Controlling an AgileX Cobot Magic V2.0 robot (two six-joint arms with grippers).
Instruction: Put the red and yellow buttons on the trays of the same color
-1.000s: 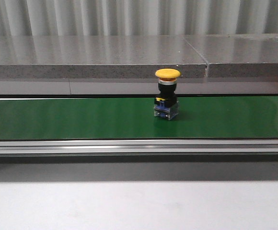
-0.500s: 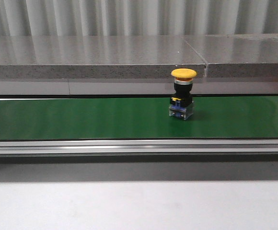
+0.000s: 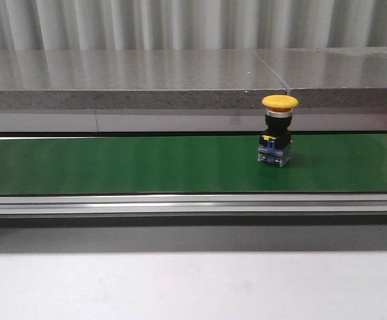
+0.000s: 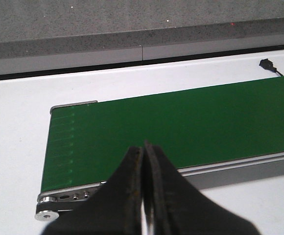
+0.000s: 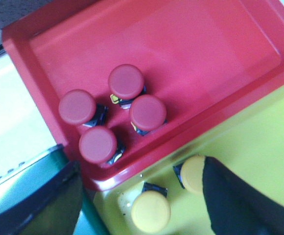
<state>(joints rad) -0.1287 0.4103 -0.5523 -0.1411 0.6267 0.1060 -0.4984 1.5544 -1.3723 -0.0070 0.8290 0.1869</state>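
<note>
Grey stone ledge (image 3: 133, 90) behind green conveyor belt (image 3: 113, 163). Left gripper (image 4: 143, 196) over near edge of belt's end, fingers (image 4: 132, 186) pressed together, nothing between. Yellow button (image 3: 277, 130) upright on belt, right of centre, just in front of ledge. Right gripper (image 5: 137, 196) spread wide above trays, empty. Red tray (image 5: 181, 54) w/ four red buttons (image 5: 125, 112) clustered. Yellow tray (image 5: 249, 147) touching red tray's edge, w/ two yellow-capped buttons (image 5: 151, 211); one partly behind a finger.
</note>
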